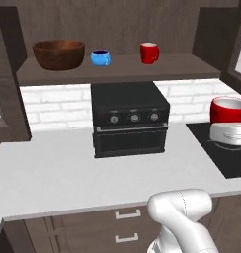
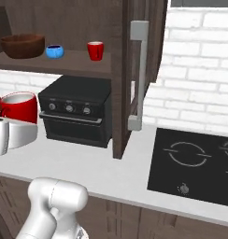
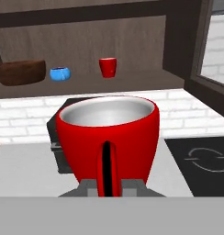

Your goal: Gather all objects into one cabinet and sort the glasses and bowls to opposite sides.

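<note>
End effector (image 3: 106,187) clamped shut on glossy red mug's (image 3: 108,137) handle, seen in hand view; glass-paned cabinet door's grey bar handle (image 2: 137,74) upper centre in right base view.

My arm (image 1: 184,220) is glossy white, built of smooth, rounded segments like fat tubes with domed ends. Thin seams run across the shell where one segment meets the next. My hand (image 1: 230,132) is a pale, blocky white piece with softened corners. My fingers (image 3: 88,187) are small, flat and grey, with squared tips, one on each side.
</note>
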